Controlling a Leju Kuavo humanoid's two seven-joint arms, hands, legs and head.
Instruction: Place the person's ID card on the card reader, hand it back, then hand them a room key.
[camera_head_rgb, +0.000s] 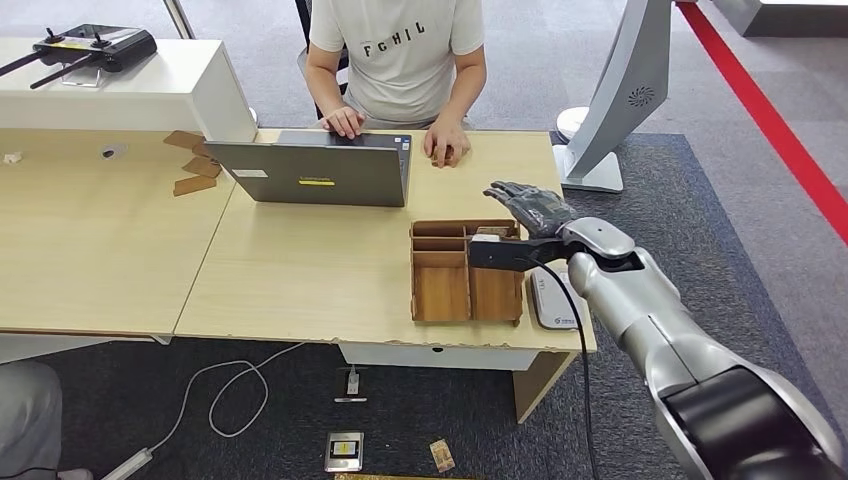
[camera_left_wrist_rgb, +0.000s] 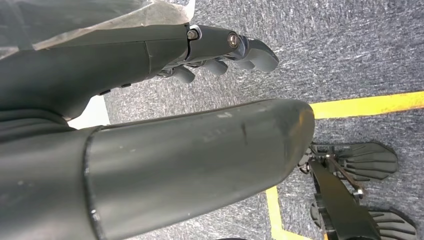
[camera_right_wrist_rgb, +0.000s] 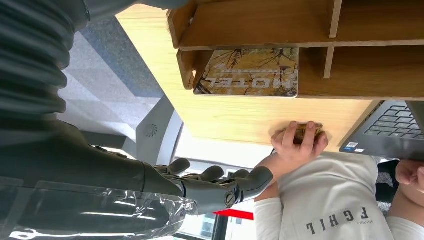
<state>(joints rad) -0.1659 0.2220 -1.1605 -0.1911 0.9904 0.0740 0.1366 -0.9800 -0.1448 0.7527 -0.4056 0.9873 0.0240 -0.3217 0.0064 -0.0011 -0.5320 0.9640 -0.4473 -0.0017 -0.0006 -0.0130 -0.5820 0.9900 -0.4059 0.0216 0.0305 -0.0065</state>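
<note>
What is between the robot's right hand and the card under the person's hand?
Nothing visible but bare tabletop. The right hand hovers open above the wooden organizer; the person's hand, farther across the table, covers the card.

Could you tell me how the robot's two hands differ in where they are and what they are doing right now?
The right hand is raised over the table, by the far corner of the wooden organizer; the left hand hangs low above grey carpet. The right hand reaches towards the person; the left hand points at the floor. Both are dark and many-fingered, and both hold nothing.
</note>
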